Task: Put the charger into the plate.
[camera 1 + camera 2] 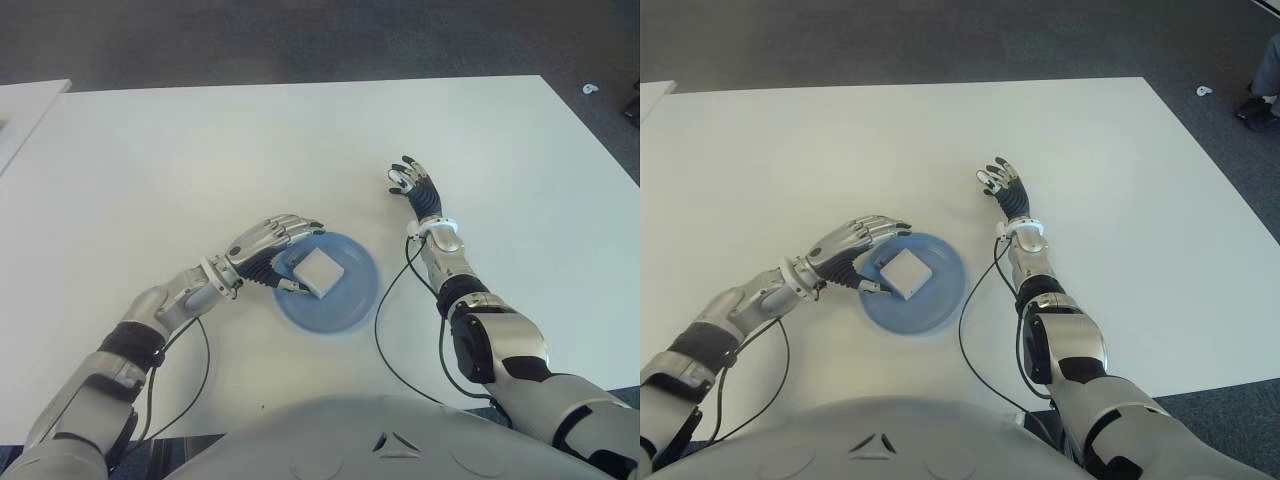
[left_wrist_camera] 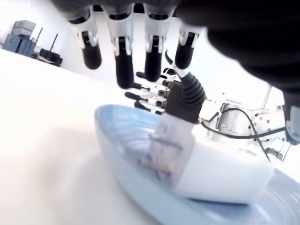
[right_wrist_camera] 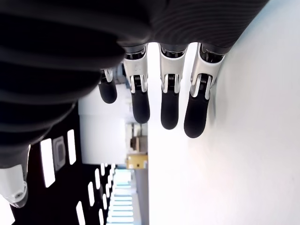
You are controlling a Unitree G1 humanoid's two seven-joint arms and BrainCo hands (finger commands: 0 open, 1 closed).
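Observation:
The charger (image 1: pixel 320 272), a white cube, lies inside the blue plate (image 1: pixel 352 300) near its middle. My left hand (image 1: pixel 283 256) hovers at the plate's left rim, its fingers (image 2: pixel 122 65) spread above the charger (image 2: pixel 211 173) without touching it, holding nothing. The plate's near rim (image 2: pixel 117 140) curves up under those fingers. My right hand (image 1: pixel 412 185) shows to the right of the plate and farther back over the white table, palm facing left. Its fingers (image 3: pixel 168 108) are stretched out and hold nothing.
The white table (image 1: pixel 200 140) spreads wide on all sides of the plate. A black cable (image 1: pixel 383 335) loops from my right wrist across the table by the plate's right rim. A second table's corner (image 1: pixel 25 105) shows at far left, with dark floor beyond.

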